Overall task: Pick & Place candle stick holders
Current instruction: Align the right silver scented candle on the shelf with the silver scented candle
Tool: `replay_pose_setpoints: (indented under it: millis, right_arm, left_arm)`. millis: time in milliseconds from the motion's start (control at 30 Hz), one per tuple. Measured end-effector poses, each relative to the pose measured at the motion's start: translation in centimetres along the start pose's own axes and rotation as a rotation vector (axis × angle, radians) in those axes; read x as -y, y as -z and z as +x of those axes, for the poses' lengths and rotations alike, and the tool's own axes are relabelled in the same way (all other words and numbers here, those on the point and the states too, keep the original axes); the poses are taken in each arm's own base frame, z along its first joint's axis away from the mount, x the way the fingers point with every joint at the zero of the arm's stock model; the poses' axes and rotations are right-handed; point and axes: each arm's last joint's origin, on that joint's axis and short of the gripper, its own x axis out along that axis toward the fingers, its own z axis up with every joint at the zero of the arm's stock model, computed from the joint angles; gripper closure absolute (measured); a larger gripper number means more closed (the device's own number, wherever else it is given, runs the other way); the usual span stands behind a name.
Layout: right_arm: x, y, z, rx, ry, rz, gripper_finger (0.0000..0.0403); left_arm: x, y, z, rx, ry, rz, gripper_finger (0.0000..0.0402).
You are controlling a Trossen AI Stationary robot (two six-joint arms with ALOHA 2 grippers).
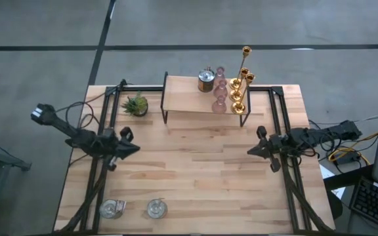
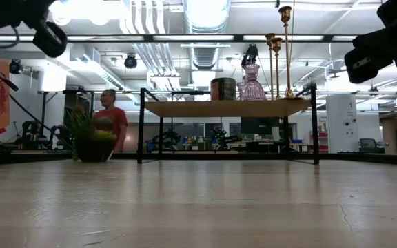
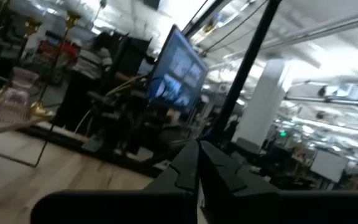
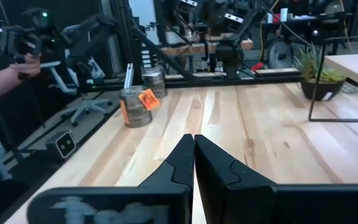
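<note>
High view: silvery cups (image 1: 134,209) well apart from left gripper (image 1: 136,148), seemingly

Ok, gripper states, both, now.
Left gripper: closed, holding nothing, raised above the table.
Right gripper: closed, holding nothing, raised above the table.

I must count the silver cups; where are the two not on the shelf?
In the high view, both silver cups stand at the table's near left edge.

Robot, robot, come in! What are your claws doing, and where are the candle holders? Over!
Left gripper and right gripper shut, empty, above mid-table. Gold stems, pink glass holders, one silvery cup on small wooden shelf. Two silvery cups at front edge. Nothing blocking.
</note>
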Motion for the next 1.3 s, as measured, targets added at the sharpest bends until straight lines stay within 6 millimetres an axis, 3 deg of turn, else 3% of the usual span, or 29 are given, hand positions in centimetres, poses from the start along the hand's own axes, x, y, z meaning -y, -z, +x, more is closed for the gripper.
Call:
replay_pose_setpoints:
  millis: [133, 300, 500, 633, 767, 967, 1300]
  right_arm:
    - [0.0, 0.0, 0.0, 0.003, -0.001, -0.002, 0.0394]
    - [0.0, 0.1, 0.1, -0.011, 0.002, 0.000, 0.0394]
    - [0.0, 0.2, 0.2, -0.021, 0.003, -0.001, 0.0394]
    - [0.0, 0.2, 0.2, -0.023, 0.003, -0.001, 0.0394]
    - [0.0, 0.2, 0.2, -0.024, 0.003, -0.001, 0.0394]
    - [0.0, 0.2, 0.3, -0.026, 0.003, -0.001, 0.0394]
    - [0.0, 0.2, 0.3, -0.025, 0.003, -0.001, 0.0394]
  left_arm:
    - [1.0, -0.4, 1.9, -0.054, -0.022, 0.015, 0.0378]
    - [2.9, -1.8, 5.1, -0.155, -0.052, 0.060, 0.0338]
    - [5.6, -3.1, 9.1, -0.514, -0.188, 0.103, 0.0273]
    - [7.9, -2.6, 11.5, -0.755, -0.199, 0.066, 0.0252]
    - [10.2, -1.5, 13.5, -0.915, -0.228, 0.053, 0.0254]
    - [13.1, 1.5, 14.9, -1.185, -0.337, 0.029, 0.0259]
    - [15.2, 6.7, 16.7, -1.381, -0.424, 0.003, 0.0259]
